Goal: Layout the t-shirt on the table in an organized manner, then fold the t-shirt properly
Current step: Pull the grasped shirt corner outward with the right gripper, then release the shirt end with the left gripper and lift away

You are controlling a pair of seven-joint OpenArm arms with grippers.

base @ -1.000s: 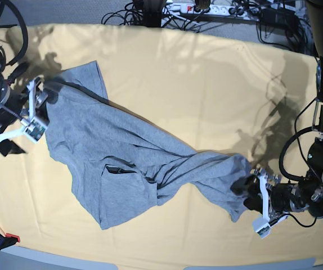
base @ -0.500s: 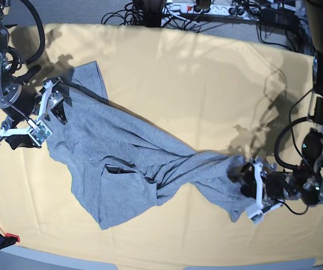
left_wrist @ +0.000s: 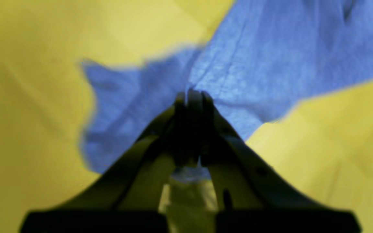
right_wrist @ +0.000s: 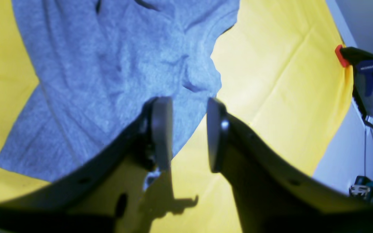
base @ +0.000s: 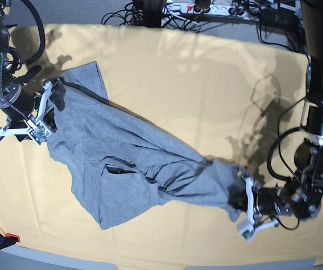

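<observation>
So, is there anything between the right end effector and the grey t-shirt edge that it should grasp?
Nothing visible. The right end effector stands open directly over the edge of the heather-grey cotton t-shirt, with only the bare pale yellow-orange table cloth beside it.

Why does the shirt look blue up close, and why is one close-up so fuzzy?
Both wrist views tint the t-shirt blue; the base view shows it grey. The left wrist view is blurred throughout, left gripper a dark silhouette. The base view has arm shadows on the table.
</observation>
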